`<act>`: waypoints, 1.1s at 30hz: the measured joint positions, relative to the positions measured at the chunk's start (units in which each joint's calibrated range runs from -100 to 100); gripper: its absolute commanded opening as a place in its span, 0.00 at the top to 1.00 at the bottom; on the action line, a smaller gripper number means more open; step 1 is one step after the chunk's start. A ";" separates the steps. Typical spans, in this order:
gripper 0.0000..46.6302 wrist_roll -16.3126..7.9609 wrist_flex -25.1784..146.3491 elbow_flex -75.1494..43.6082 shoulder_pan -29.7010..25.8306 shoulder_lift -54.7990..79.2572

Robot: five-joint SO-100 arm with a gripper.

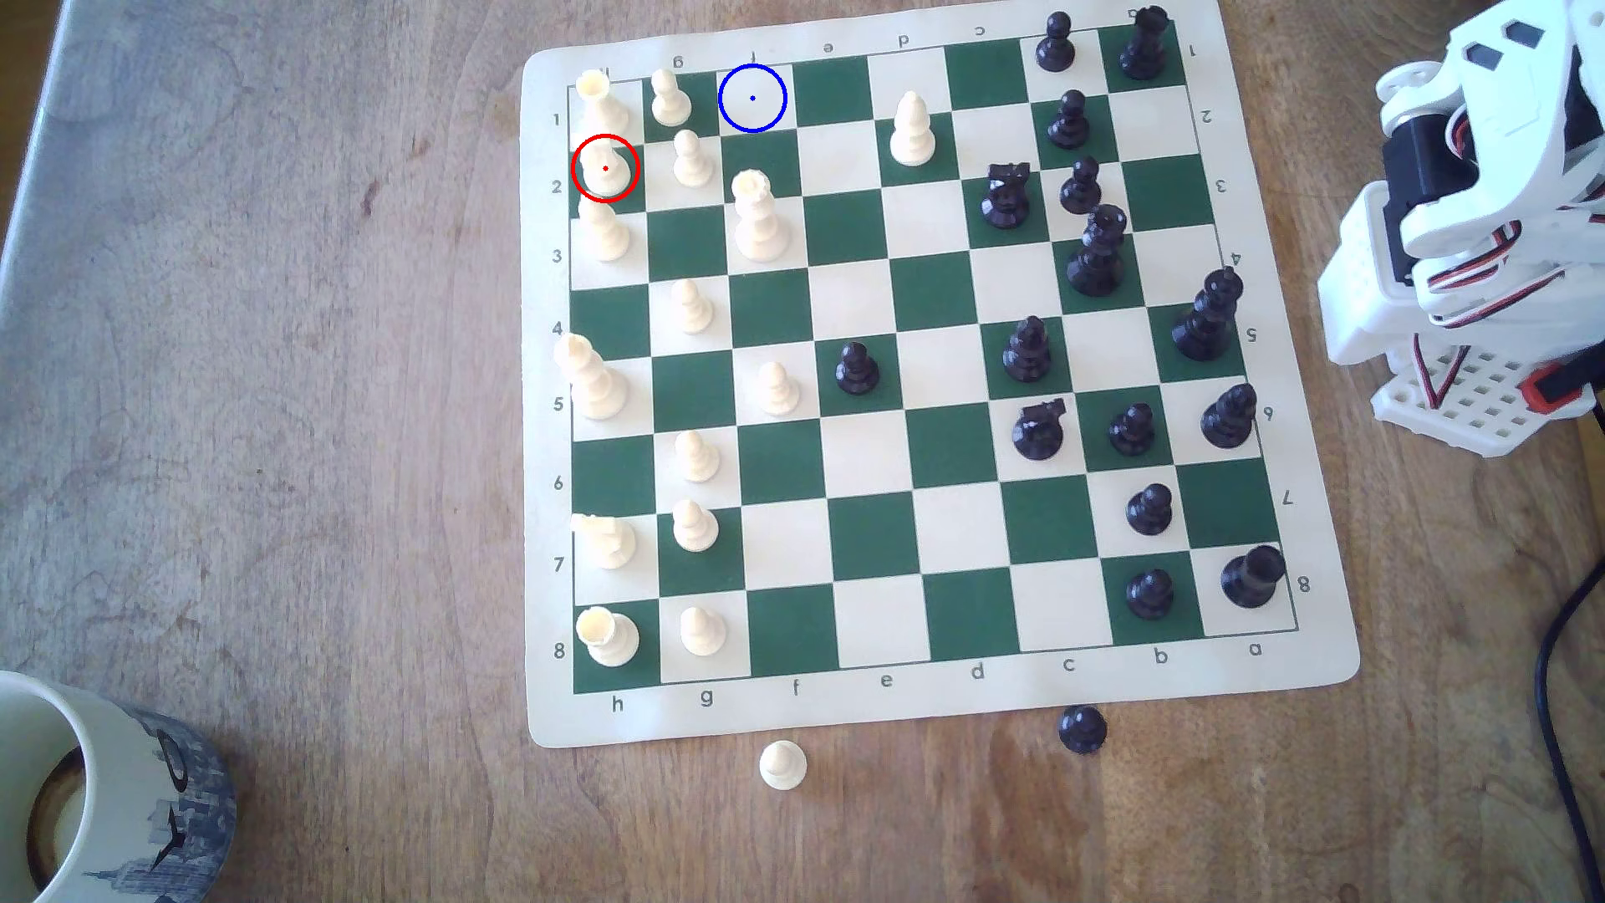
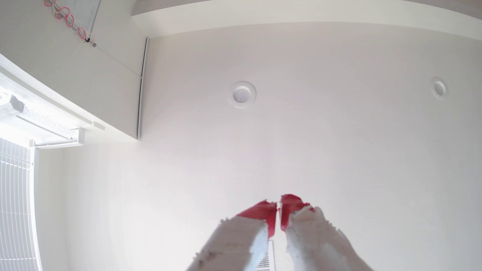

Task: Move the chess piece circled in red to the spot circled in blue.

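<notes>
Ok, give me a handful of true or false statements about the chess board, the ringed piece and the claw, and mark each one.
1. The red-ringed cream knight stands on a green square at the board's edge on the exterior view's left. True.
2. The blue-ringed square has a pawn on it. False: it is bare.
3. The claw grips a chess piece. False: in the wrist view its red-tipped jaws are nearly together with nothing between them, pointing at a ceiling.
4. The arm sits off the chess mat, at the exterior view's right. True.
5. Two pawns, one cream and one black, stand off the mat on the table. True.
6. The mug sits on the mat. False: it is on the table, in the exterior view's lower left corner.
</notes>
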 measured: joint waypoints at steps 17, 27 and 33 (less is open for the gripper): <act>1.00 0.00 56.81 -1.54 5.68 0.00; 1.00 -0.05 87.81 -16.90 12.46 14.41; 1.00 -0.10 91.63 -27.47 14.38 32.76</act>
